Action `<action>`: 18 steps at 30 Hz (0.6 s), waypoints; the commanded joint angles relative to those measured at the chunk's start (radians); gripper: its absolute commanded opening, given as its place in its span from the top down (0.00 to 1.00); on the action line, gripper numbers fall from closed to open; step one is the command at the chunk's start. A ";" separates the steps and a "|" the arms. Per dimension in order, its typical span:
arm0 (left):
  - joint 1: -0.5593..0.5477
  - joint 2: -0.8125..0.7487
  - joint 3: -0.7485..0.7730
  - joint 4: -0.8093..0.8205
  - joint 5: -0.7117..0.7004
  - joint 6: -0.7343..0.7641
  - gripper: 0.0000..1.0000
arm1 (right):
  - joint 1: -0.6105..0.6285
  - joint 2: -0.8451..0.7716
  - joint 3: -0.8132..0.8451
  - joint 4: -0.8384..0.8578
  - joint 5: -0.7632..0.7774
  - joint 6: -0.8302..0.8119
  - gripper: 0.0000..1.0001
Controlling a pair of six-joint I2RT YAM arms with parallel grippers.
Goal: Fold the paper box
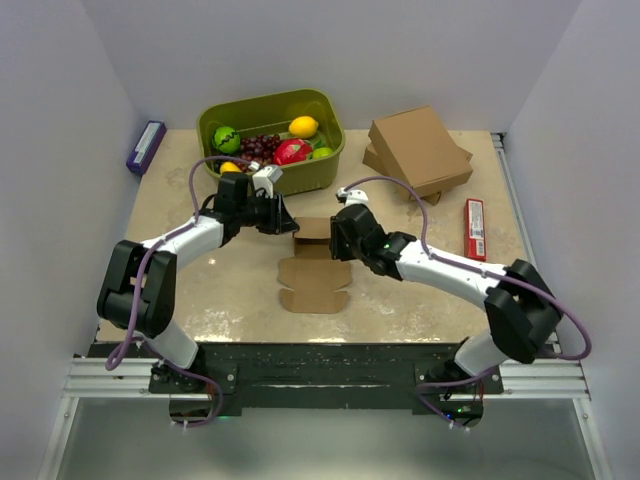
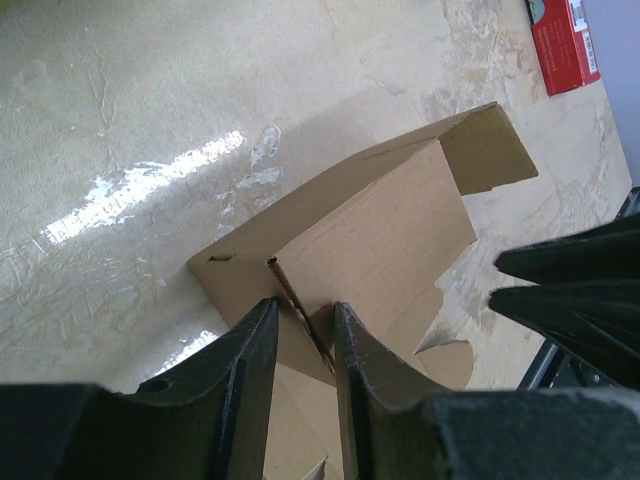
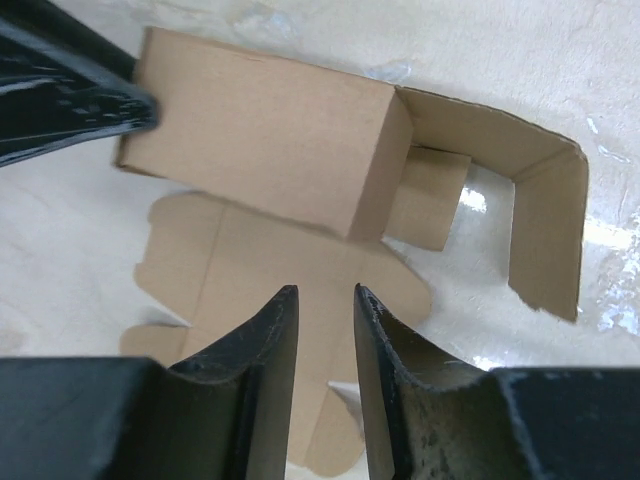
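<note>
Beige, marbled laminate covers the tabletop, glossy enough that I get white glare streaks in both wrist views, and plain white walls close it in on the left, far and right sides. An aluminium rail runs along the near edge where the arm bases sit. At the far side stands an olive-green plastic tub holding a yellow lemon, a green lime, dark grapes and a red fruit. Right of it is a stack of larger brown cardboard boxes, and near the right edge lies a flat red packet; I can see pale print on it, but too small to read. A small purple box lies against the far left wall, its lettering equally unreadable. The plain brown paper box lies at the centre of the table between the two arms, part folded: its far portion stands up as a walled tray, and its near flaps lie flat on the surface. My left gripper has its jaws a narrow way apart, astride an upright corner of the box; I cannot tell whether they pinch it. My right gripper hovers over the flat near panel with a slim gap between its jaws and nothing in them.
</note>
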 commanded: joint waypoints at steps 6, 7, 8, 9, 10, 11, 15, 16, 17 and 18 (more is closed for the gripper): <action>-0.006 -0.029 0.018 -0.009 -0.005 0.024 0.68 | -0.120 0.109 0.026 0.048 -0.092 -0.031 0.71; -0.006 -0.031 0.018 -0.010 -0.006 0.024 0.68 | -0.131 0.109 0.020 0.050 -0.088 -0.032 0.71; -0.006 -0.031 0.018 -0.010 -0.005 0.024 0.68 | -0.148 0.123 0.021 0.045 -0.083 -0.038 0.71; -0.006 -0.031 0.019 -0.010 -0.006 0.024 0.69 | -0.154 0.130 0.026 0.039 -0.074 -0.041 0.71; -0.006 -0.029 0.019 -0.010 -0.005 0.024 0.69 | -0.155 0.143 0.032 0.034 -0.059 -0.045 0.71; -0.006 -0.029 0.019 -0.010 -0.003 0.024 0.69 | -0.160 0.153 0.047 0.025 -0.042 -0.052 0.72; -0.008 -0.029 0.018 -0.010 -0.002 0.024 0.69 | -0.160 0.218 0.077 0.020 0.012 -0.055 0.75; -0.006 -0.031 0.018 -0.010 -0.003 0.024 0.69 | -0.160 0.233 0.080 0.019 0.029 -0.054 0.76; -0.006 -0.031 0.018 -0.010 -0.003 0.024 0.69 | -0.158 0.241 0.081 0.019 0.043 -0.052 0.77; -0.006 -0.031 0.018 -0.010 -0.003 0.024 0.69 | -0.160 0.245 0.083 0.020 0.072 -0.051 0.77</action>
